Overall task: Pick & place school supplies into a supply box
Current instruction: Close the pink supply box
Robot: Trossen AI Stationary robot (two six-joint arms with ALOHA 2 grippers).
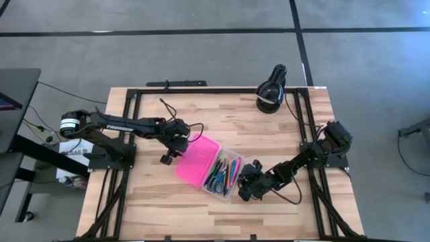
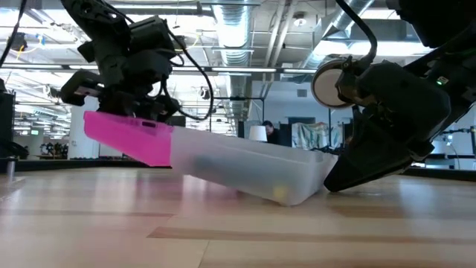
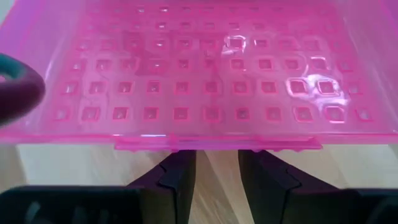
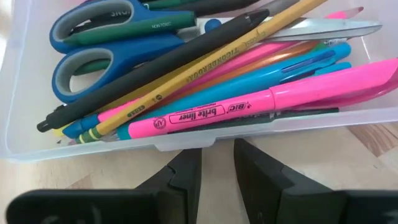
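The supply box lies open at the table's middle. Its pink lid (image 1: pixel 197 160) is swung toward the left and its clear base (image 1: pixel 213 188) is to the right. In the base lie blue-handled scissors (image 4: pixel 106 43), a pink highlighter (image 4: pixel 249 106), a yellow pencil (image 4: pixel 205 62), a dark pen (image 4: pixel 155 68) and blue pens. My left gripper (image 1: pixel 173 146) is at the lid's free long edge, fingers a narrow gap apart. My right gripper (image 1: pixel 245 185) is at the base's outer long wall, also narrowly open. In the low view the lid (image 2: pixel 126 138) is raised and the base (image 2: pixel 253 171) slopes down to the table. My left gripper has both fingertips (image 3: pixel 180 168) just under the lid's free long edge, by its latch tab (image 3: pixel 217 143). It comes slanting down from the table's left. The lid is raised off the table and tilted. My right gripper's fingertips (image 4: pixel 186 168) stand against the base's outer long wall, by its latch tab (image 4: pixel 183 146). They come low from the table's right. In the low view a finger (image 2: pixel 338 175) meets the base's wall, and the base rests on the table.
A black lamp (image 1: pixel 271 94) stands at the far right of the table. Black frame rails (image 1: pixel 127 114) run along the table's left, right and far edges. Bare wood lies near the front edge (image 1: pixel 201 215).
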